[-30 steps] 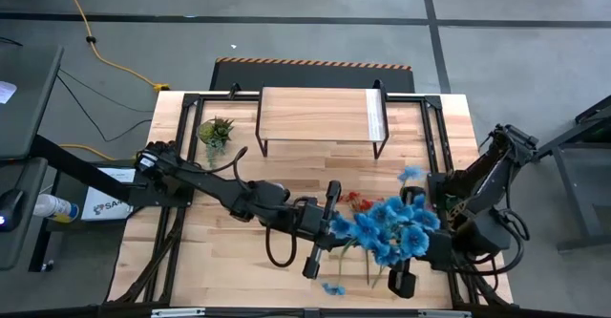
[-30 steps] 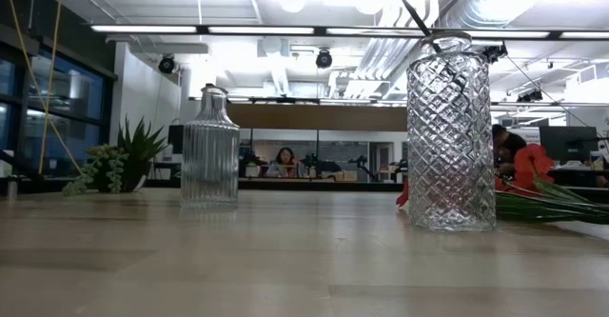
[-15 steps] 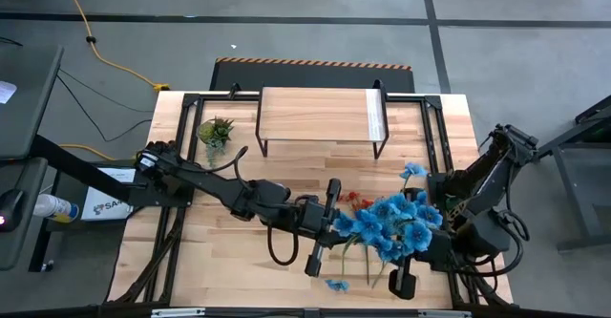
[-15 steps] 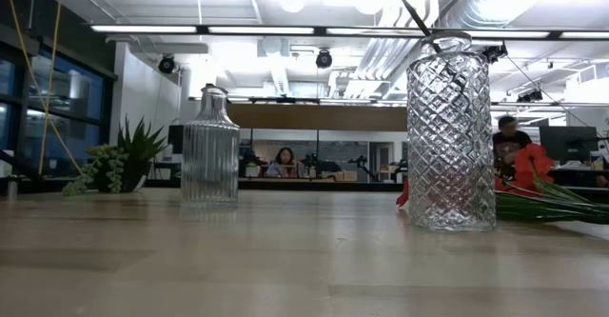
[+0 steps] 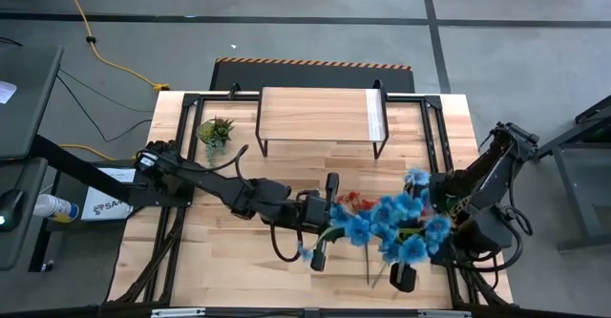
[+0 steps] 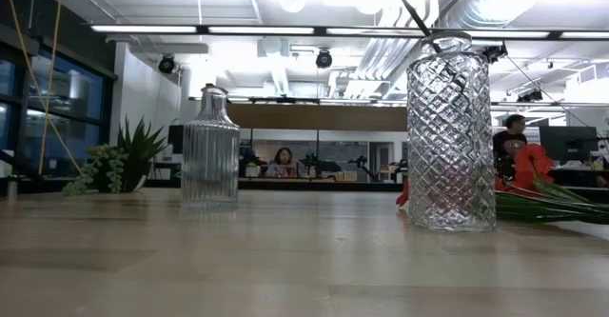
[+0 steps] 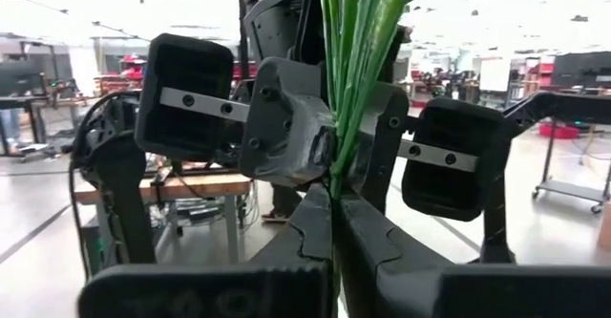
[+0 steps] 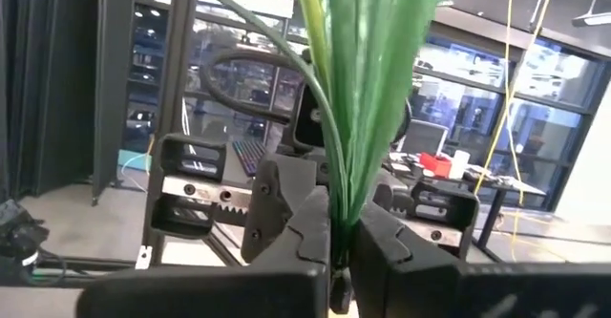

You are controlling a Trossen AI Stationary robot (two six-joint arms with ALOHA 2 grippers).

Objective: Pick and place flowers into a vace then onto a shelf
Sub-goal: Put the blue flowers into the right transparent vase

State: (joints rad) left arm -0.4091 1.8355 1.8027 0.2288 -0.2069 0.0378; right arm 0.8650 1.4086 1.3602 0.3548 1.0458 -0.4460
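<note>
High view: blue flowers [image 5: 391, 224] lie roughly crosswise; left gripper [image 7: 332, 196] and right gripper [image 8: 339, 234] both clench the stems.

2 glass vases [image 6: 451, 131], 1 shelf [image 5: 321, 116], 1 potted plant [image 5: 215, 130], 2 arms, 1 blue flower bunch [image 5: 391, 224]

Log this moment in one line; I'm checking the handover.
left gripper: shut on green stems | right gripper: shut on same stems | blue artificial flowers: held between arms | diamond-cut glass vase: upright
</note>
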